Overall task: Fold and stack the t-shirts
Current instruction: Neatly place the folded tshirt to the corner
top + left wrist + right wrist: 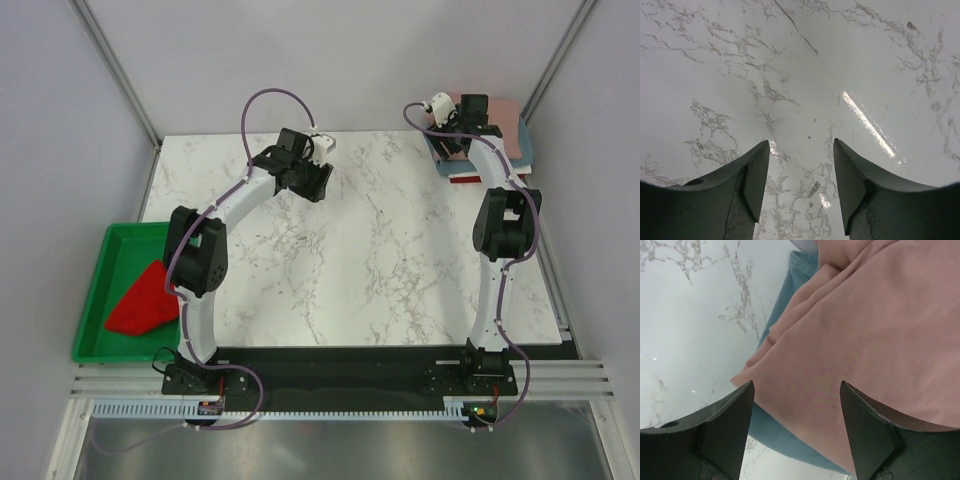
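Right gripper hangs over the stack at the table's far right corner, fingers spread wide, nothing between them but air. Whether the tips touch the cloth, I cannot tell.

Pink shirt is on top: soft, matte, dusty knit, folded flat. From the right wrist its folded edge runs on a diagonal, low left to high right, and a few shallow creases follow the same line. Its blunt corner points toward bare marble on the left.

Blue shirt lies underneath, grey-blue and just as soft. It peeks out along the pink edge as a narrow band and as a wider wedge at the near side.

From above, the stack sits square to the table's right edge. The arm covers much of it, so its long axis is hard to call.

Left gripper is over the far left part of the table, its dark curved fingers well apart, only glossy white marble with grey veins below.

Red shirt lies in the green plastic tray off the table's left edge. It's a bright, crumpled wedge, narrow end toward the tray's far side, broad end toward the near rim, long axis running near to far with a slight tilt.
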Available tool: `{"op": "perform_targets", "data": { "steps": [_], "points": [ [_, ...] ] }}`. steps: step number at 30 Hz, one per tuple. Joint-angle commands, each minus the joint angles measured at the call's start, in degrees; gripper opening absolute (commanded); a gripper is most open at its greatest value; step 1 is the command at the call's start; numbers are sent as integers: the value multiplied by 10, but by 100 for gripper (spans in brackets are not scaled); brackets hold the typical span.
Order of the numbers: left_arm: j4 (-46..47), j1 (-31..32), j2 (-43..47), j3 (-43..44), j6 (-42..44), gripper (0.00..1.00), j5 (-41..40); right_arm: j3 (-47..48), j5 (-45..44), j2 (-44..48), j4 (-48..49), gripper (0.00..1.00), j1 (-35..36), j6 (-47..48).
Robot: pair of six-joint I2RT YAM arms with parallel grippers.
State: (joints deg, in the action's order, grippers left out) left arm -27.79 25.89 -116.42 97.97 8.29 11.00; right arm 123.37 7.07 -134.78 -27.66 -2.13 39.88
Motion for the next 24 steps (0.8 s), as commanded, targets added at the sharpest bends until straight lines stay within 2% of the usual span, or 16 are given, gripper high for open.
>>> {"op": "perform_targets", "data": {
  "steps": [1, 7, 16, 24],
  "points": [
    [5, 0, 37, -9, 23, 61, -2, 45, -32, -22, 4, 76, 9, 57],
    [5, 0, 39, -16, 26, 61, -8, 74, -22, -40, -10, 73, 15, 56],
    [6, 4, 26, -9, 24, 61, -8, 0, 1, 15, -11, 69, 17, 52],
    [6, 9, 12, 7, 18, 61, -5, -9, -7, 16, -13, 65, 17, 56]
  ]
}}
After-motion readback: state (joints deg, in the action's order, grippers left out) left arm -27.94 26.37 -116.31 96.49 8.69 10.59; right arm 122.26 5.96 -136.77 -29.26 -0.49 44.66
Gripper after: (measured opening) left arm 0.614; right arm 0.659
